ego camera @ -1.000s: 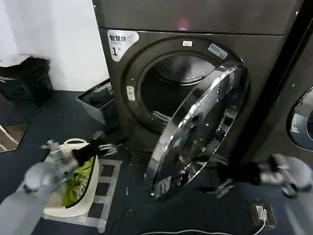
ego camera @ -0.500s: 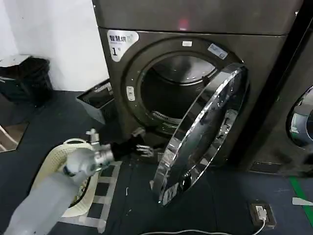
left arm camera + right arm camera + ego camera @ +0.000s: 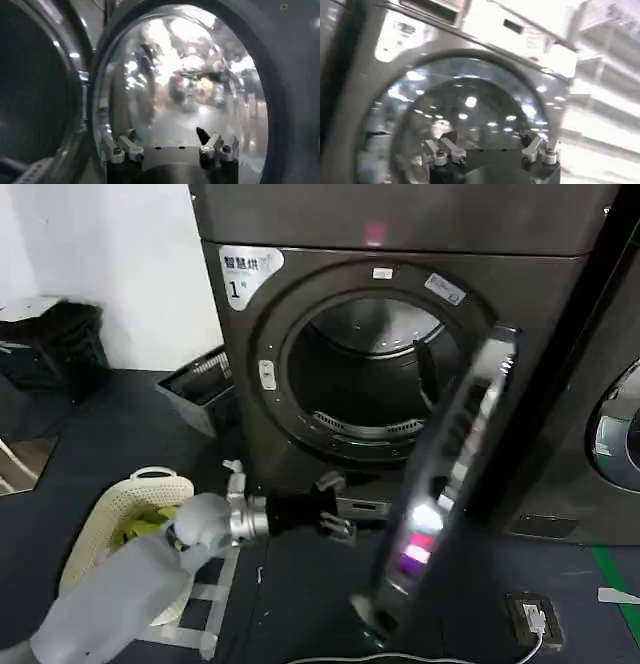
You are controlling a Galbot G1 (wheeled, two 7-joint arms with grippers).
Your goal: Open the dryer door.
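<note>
The dryer door (image 3: 455, 484) stands swung wide — edge-on — with the left gripper (image 3: 340, 519) beside it, jaws open, empty.

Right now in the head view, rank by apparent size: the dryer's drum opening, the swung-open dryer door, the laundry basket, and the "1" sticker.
1. Drum opening.
2. Dryer door, seen nearly edge-on, so it looks narrower than it is.
3. Laundry basket, partly hidden by the left arm, so its rank against the door is unsure.
4. "1" sticker.

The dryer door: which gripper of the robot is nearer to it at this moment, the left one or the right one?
The left. The left gripper, fingers open, hangs low in front of the drum opening, just beside the dryer door, which stands swung out edge-on. The right gripper, also open, faces the neighbouring machine's round door.
</note>
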